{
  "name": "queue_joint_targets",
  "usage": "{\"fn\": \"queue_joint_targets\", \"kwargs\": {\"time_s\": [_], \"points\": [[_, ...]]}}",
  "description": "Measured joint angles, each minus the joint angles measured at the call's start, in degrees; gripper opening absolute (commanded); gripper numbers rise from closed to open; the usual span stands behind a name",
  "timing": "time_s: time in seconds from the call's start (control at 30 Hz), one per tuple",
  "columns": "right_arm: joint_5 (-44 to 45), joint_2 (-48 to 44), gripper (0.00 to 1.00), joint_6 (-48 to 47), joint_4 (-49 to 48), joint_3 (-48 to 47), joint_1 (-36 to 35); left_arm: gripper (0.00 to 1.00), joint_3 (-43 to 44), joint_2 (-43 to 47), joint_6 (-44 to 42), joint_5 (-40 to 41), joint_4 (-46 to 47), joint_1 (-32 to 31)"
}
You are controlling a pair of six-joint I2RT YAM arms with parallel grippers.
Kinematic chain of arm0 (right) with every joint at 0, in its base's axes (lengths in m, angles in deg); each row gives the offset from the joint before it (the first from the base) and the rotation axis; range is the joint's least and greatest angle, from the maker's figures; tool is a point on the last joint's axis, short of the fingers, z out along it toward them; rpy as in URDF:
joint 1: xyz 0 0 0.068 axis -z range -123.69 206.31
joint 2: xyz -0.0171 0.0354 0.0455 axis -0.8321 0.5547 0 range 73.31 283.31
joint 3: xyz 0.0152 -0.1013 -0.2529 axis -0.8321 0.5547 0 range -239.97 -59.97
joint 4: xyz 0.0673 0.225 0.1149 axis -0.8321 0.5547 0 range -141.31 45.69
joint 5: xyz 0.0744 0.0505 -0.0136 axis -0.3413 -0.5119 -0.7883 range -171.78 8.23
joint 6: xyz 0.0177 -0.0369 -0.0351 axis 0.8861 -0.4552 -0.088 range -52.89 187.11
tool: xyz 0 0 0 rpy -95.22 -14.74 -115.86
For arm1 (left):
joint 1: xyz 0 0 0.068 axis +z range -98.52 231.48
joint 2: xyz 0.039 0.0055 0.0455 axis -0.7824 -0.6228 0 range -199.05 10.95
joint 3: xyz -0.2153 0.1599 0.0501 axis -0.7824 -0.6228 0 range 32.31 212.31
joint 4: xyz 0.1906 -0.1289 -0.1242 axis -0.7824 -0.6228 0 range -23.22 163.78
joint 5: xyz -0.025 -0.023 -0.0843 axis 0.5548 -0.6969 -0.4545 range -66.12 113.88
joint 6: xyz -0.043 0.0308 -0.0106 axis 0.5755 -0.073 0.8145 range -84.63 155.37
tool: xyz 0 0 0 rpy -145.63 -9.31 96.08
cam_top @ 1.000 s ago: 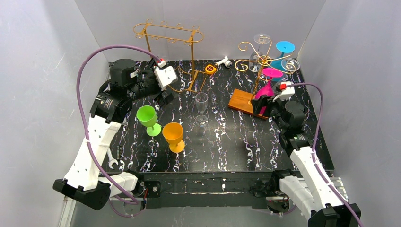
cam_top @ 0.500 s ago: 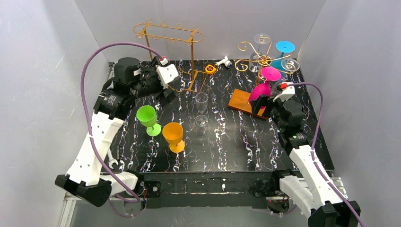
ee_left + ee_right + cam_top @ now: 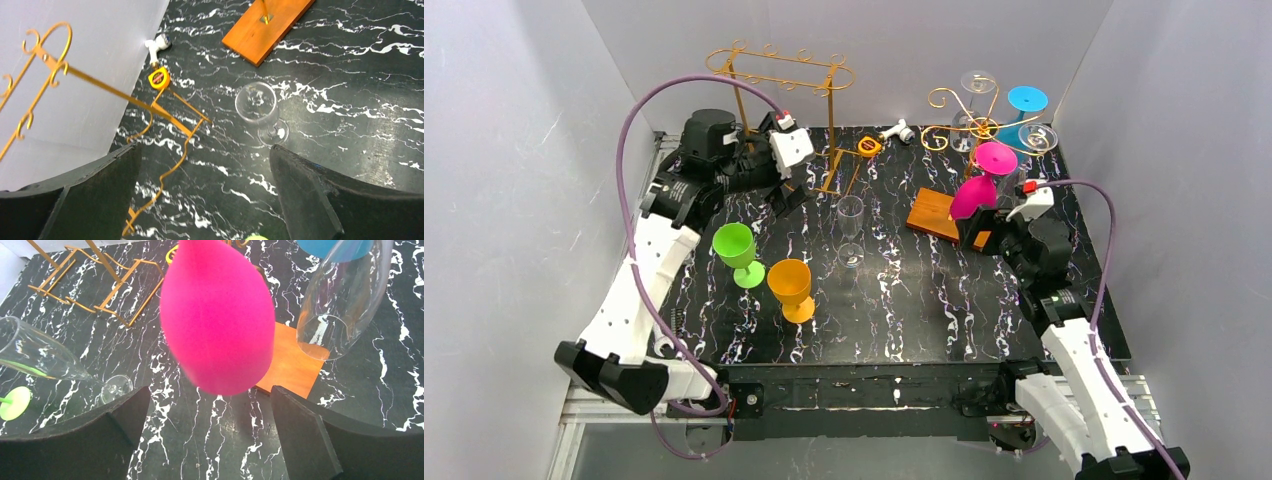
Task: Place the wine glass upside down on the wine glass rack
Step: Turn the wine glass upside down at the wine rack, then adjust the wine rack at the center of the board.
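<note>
The pink glass (image 3: pixel 976 190) hangs upside down on the rack (image 3: pixel 964 125), near the far right corner of the tabletop (image 3: pixel 904 300). Its foot sits up in the gold wire. Its bowl points down over the rack's wood base (image 3: pixel 934 213).

The right hand (image 3: pixel 980 235) is just under the bowl, on its near side. The two fingers (image 3: pixel 320 440) are spread wide and hold nothing. From the right wrist, the pink glass (image 3: pixel 217 315) hangs over the gap between them.

A blue glass (image 3: pixel 1027 100) hangs upside down on the same rack, toward the far edge. A clear glass (image 3: pixel 345 295) hangs just beside the pink one, on its right.

The left hand (image 3: pixel 784 200) is up in the air near the far left corner. It is close to the second rack (image 3: pixel 779 75), a gold one that stands at the far edge. This hand is wide open too, with nothing between its fingers (image 3: pixel 310 200).

From the left wrist you can see a tall glass (image 3: pixel 256 102). It stands upright near the middle of the tabletop. A yellow tape (image 3: pixel 159 78) lies by the foot of the second rack.

A green glass (image 3: pixel 736 250) and an orange glass (image 3: pixel 791 285) stand upright, close together, toward the left edge. They are well apart from both hands
</note>
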Motion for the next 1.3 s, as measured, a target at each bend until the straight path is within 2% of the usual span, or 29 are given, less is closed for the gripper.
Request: {"fn": "queue_joint_targets", "kwargs": {"time_s": [0.03,0.17,0.5,0.67,0.83,1.03,1.17,1.3], "points": [[0.0,-0.7,1.00,0.2,1.5,-0.6,0.0,0.98,0.4,-0.7,-0.4,-0.4,0.2,-0.1],[-0.6,-1.7,0.89,0.6,7.1,-4.9,0.0,0.91,3.7,-5.4,-4.0,-3.1,1.9,-1.9],[-3.7,-0.1,0.73,1.7,23.1,-21.2,0.0,0.82,6.8,-18.3,-19.6,-3.0,10.7,-12.0],[-2.8,4.3,0.59,3.2,33.4,-33.6,0.0,0.73,14.6,-26.9,-21.2,-1.5,15.0,-14.0],[-1.4,12.0,0.43,5.8,39.8,-48.2,0.0,0.65,15.1,-28.7,-23.5,-0.1,21.7,-15.2],[-1.4,20.0,0.43,9.5,44.1,-58.9,0.0,0.57,10.0,-28.7,-29.3,0.0,32.1,-17.7],[-1.6,23.6,0.43,10.8,45.8,-62.0,0.0,0.34,9.7,-29.6,-33.0,0.4,32.8,-19.1],[-2.4,25.6,0.43,11.1,46.8,-63.8,0.0,0.32,12.6,-31.6,-35.9,2.3,31.9,-20.4]]}}
